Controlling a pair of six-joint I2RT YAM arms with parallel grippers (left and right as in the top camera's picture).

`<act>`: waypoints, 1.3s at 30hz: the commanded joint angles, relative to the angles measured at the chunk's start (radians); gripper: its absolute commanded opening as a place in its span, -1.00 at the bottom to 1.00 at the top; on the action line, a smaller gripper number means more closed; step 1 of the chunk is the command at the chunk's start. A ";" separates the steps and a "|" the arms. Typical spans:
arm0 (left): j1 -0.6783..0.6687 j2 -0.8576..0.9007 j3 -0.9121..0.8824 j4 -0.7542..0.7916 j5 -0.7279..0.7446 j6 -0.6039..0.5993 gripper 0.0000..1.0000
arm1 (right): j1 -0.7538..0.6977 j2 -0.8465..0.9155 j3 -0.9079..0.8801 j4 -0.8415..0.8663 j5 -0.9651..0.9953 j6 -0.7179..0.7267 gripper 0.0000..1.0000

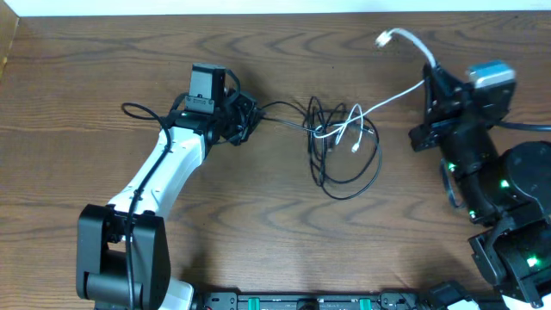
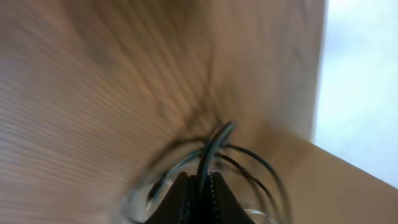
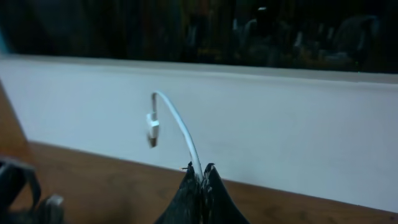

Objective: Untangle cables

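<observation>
A tangle of black cable (image 1: 344, 159) lies in loops at the table's middle, with a white cable (image 1: 387, 99) threaded through it. My left gripper (image 1: 245, 116) is shut on a strand of the black cable (image 2: 211, 152) left of the tangle, and the strand runs taut to the loops. My right gripper (image 1: 428, 77) is shut on the white cable (image 3: 180, 127) near its far end. That end curves up and its plug (image 3: 152, 132) hangs free, at the back right in the overhead view (image 1: 385, 37).
The wooden table (image 1: 258, 224) ends at a white wall along the back (image 3: 280, 124). The left arm's own black wire (image 1: 142, 112) loops beside its wrist. The right arm's base (image 1: 508, 215) fills the right front corner.
</observation>
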 commanded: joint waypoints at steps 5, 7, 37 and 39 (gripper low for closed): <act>0.002 -0.001 0.007 -0.212 -0.484 0.114 -0.85 | -0.085 -0.011 0.006 0.060 0.159 0.103 -0.98; 0.010 -0.001 0.007 -0.257 -0.554 0.113 -0.85 | -0.106 -0.011 0.006 0.054 0.192 0.103 -0.98; 0.267 -0.001 0.007 -0.399 -0.327 0.474 -0.84 | -0.362 0.062 0.006 0.035 -0.043 0.106 -0.98; 0.267 -0.001 0.007 -0.380 -0.262 0.570 -0.43 | -0.362 0.100 0.006 0.035 -0.148 0.106 -0.98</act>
